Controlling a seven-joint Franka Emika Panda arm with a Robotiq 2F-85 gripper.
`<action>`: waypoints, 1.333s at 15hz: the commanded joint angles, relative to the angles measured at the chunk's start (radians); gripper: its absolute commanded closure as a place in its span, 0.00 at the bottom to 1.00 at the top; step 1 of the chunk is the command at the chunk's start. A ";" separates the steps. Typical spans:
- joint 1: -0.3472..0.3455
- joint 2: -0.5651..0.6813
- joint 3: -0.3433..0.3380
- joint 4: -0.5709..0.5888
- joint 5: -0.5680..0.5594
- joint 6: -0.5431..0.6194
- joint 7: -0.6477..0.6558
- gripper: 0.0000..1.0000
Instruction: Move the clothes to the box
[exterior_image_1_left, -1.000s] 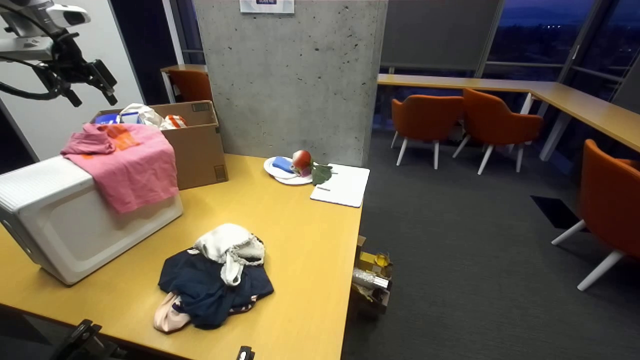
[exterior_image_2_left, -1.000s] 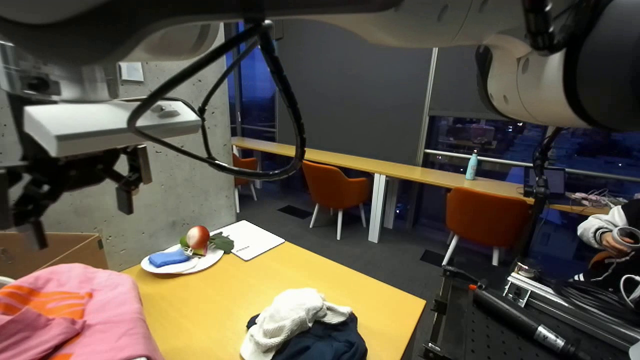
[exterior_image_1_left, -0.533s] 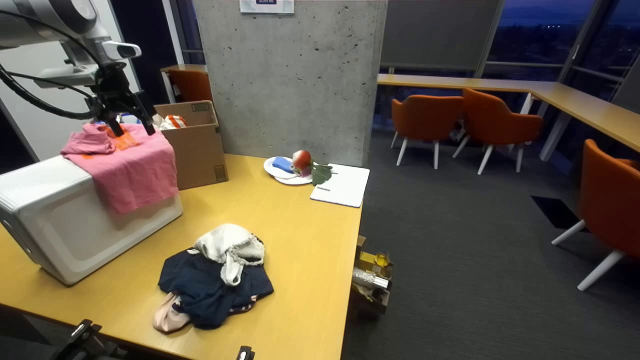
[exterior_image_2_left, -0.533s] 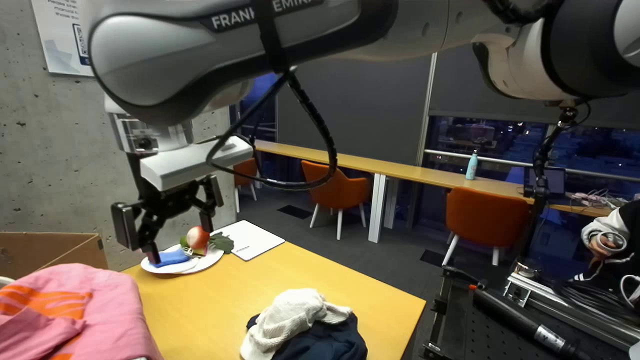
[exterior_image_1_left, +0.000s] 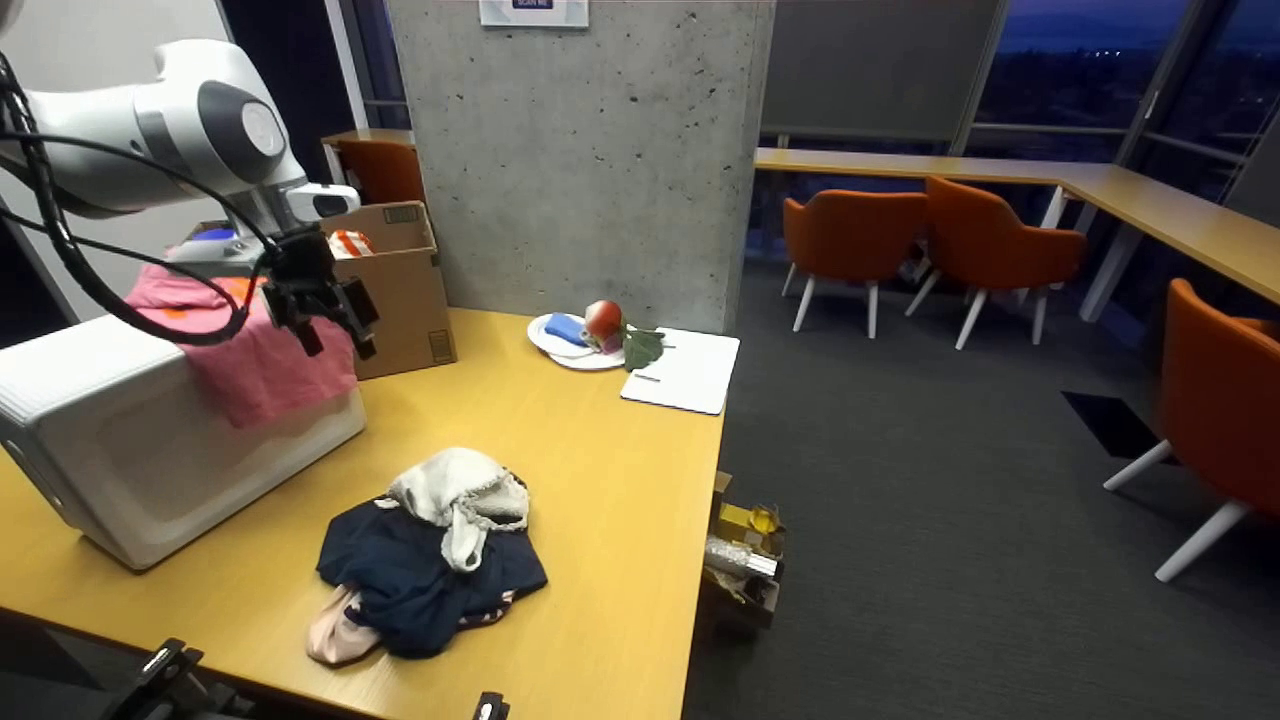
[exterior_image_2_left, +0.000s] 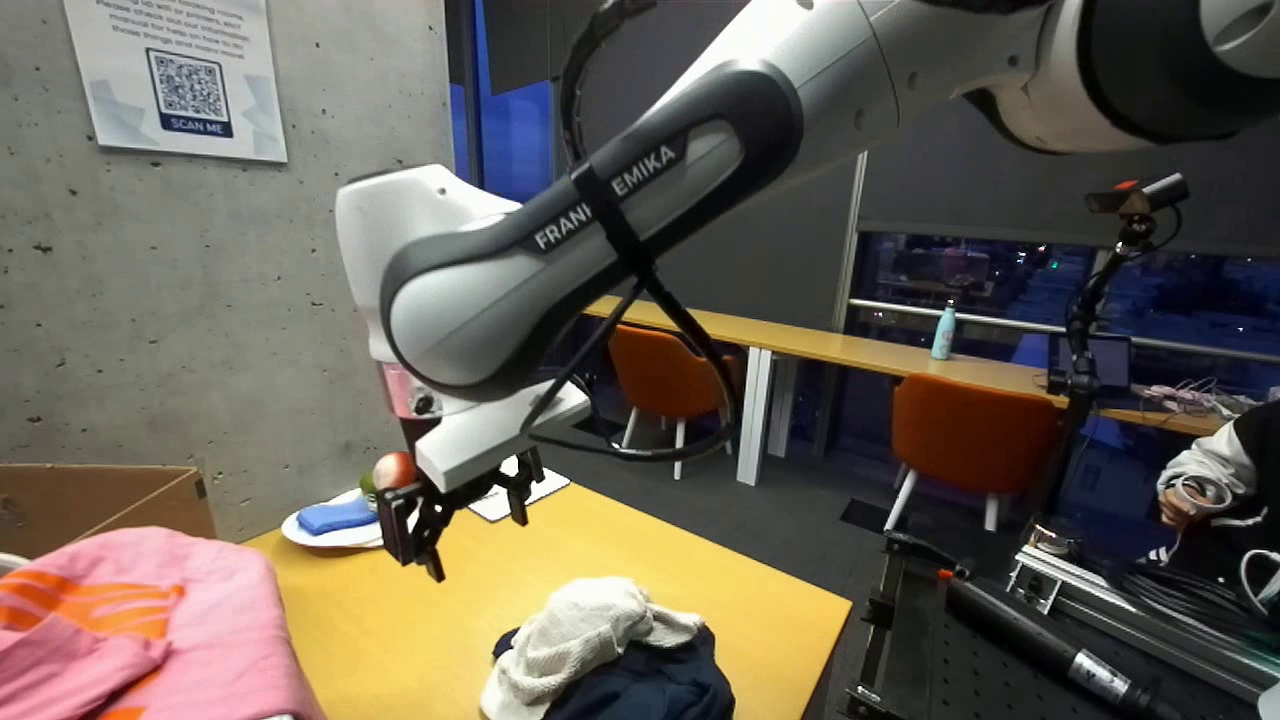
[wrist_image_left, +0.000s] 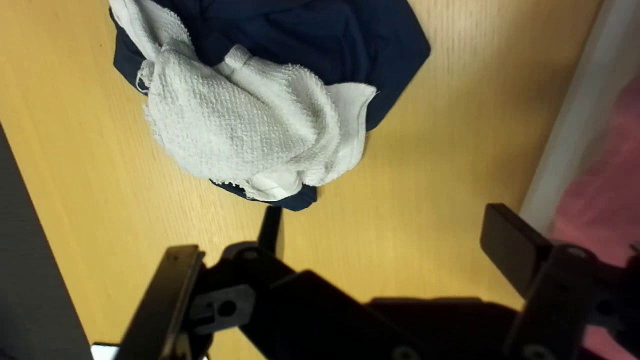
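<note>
Clothes (exterior_image_1_left: 430, 558) lie heaped lower left in an exterior view; your empty claw (exterior_image_1_left: 338, 342) hangs spread, presumably for grasping.

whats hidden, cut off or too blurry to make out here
Peach garment: full shape, hidden by the navy garment in an exterior view.
White bin: one end, cut off by an exterior view's left edge.
Cardboard box: contents partly behind the arm in an exterior view.
Plate: partly behind the hand in an exterior view.
Pink garment: blurred and cut off by the wrist view's right edge.
</note>
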 joint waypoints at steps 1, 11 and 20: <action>-0.008 -0.063 -0.042 -0.249 -0.009 0.240 0.100 0.00; 0.008 -0.067 -0.172 -0.828 0.022 0.841 0.158 0.00; 0.064 -0.028 -0.289 -0.925 0.231 1.089 -0.046 0.00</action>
